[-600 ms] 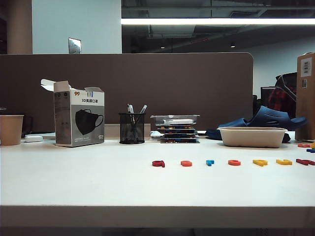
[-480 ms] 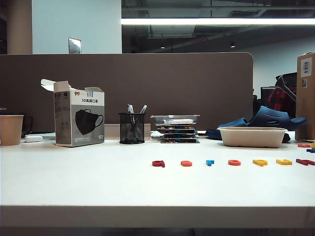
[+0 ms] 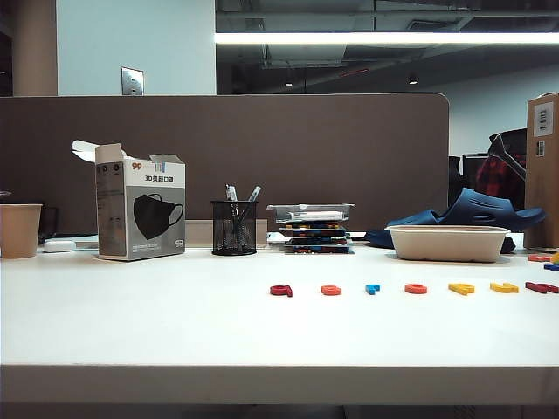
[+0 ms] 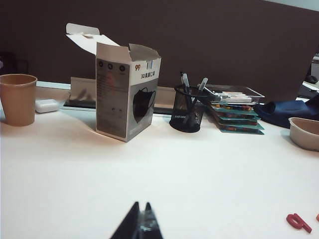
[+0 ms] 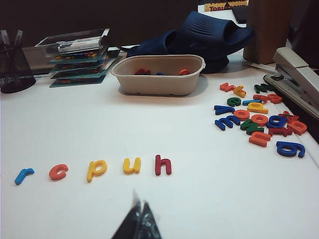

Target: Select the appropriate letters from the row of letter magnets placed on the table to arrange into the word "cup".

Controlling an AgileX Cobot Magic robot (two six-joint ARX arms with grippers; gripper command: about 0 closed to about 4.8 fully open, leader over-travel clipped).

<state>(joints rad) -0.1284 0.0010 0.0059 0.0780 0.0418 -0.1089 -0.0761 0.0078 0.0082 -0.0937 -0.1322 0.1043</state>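
Observation:
The row of letter magnets lies on the white table (image 3: pixel 175 323). In the right wrist view it reads blue "r" (image 5: pixel 24 175), orange-red "c" (image 5: pixel 58 172), yellow "p" (image 5: pixel 96 170), yellow "u" (image 5: pixel 132 166), dark red "h" (image 5: pixel 163 165). The exterior view shows the "c" (image 3: pixel 416 288), "p" (image 3: pixel 461 288) and "u" (image 3: pixel 504 287), with a dark red letter (image 3: pixel 280 290) and an orange one (image 3: pixel 330 290) further left. My right gripper (image 5: pixel 138 199) is shut and empty, short of the row. My left gripper (image 4: pixel 141 205) is shut and empty over bare table. Neither gripper shows in the exterior view.
A mask box (image 3: pixel 140 214), a paper cup (image 3: pixel 19 230), a black pen holder (image 3: pixel 234 227) and stacked trays (image 3: pixel 313 229) stand at the back. A beige bowl (image 5: pixel 158 74), a loose pile of letters (image 5: pixel 256 118), a stapler (image 5: pixel 296 74) and a blue slipper (image 5: pixel 209 35) sit at the right.

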